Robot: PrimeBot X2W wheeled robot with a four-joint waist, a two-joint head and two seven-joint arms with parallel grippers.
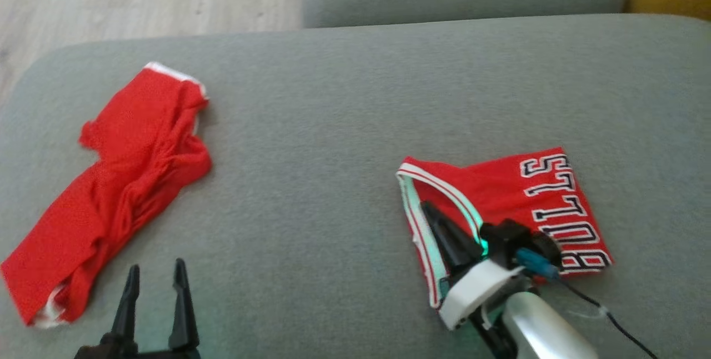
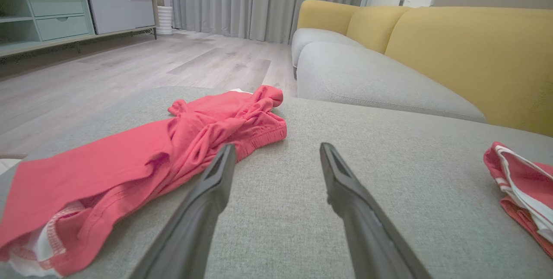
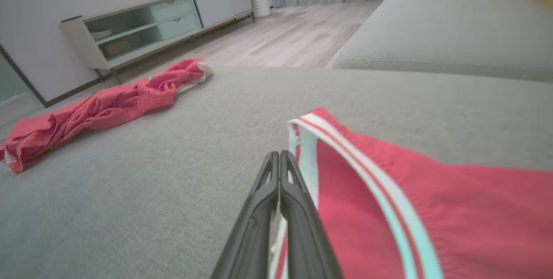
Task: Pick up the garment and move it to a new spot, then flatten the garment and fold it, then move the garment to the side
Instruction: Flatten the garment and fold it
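Nearby garment [image 1: 122,181] flanks wide left end effector [image 1: 156,265]; closed right end effector [image 1: 425,204] overlies jersey [image 1: 500,187]

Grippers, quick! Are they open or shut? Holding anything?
Left gripper: jaws open, holding nothing.
Right gripper: jaws shut, resting on the folded jersey; whether they pinch any cloth cannot be told.

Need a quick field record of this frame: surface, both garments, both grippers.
surface: grey sofa cushion
item 1: crumpled garment, red, bunched, on the robot's left
item 2: folded jersey, red, striped trim, lettering facing up, on the robot's right
left: left gripper open, over bare cushion beside the crumpled garment
right: right gripper shut, fingers lying over the folded jersey's striped edge; unclear if fabric is pinched
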